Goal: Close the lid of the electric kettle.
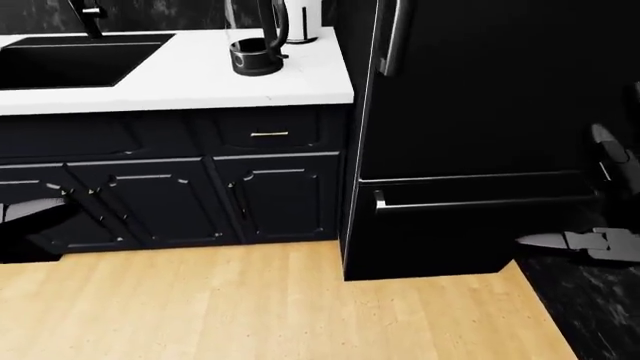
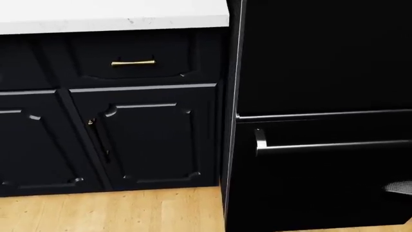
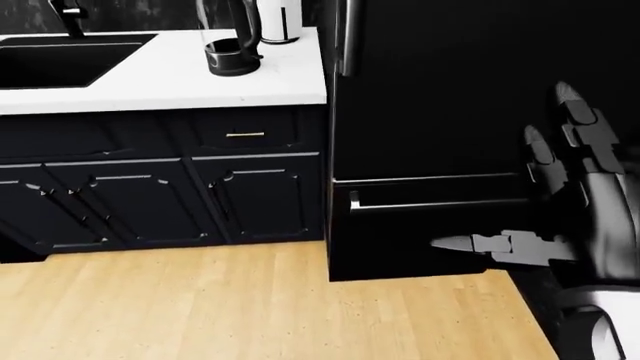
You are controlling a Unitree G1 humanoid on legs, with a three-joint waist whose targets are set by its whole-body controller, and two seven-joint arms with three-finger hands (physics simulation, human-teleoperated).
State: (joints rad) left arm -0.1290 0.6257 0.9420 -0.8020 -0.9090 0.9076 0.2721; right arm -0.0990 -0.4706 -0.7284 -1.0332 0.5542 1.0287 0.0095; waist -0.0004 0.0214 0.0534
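Observation:
The electric kettle [image 1: 257, 46], a clear body on a black base with a black handle, stands on the white counter [image 1: 180, 79] at the top of the left-eye view. Its upper part and lid are cut off by the frame's top edge. My right hand [image 3: 500, 176] hangs at the right of the right-eye view, low before the black fridge [image 3: 450, 112], fingers spread open and holding nothing, far from the kettle. Only a grey tip of my left hand [image 1: 28, 211] shows at the left edge, by the lower cabinets.
A black sink [image 1: 70, 60] with a faucet [image 1: 88, 13] is set into the counter left of the kettle. A white canister [image 1: 304, 19] stands just right of it. Dark cabinets with a brass drawer pull [image 2: 133, 63] run below. Wooden floor [image 1: 260, 307] lies beneath.

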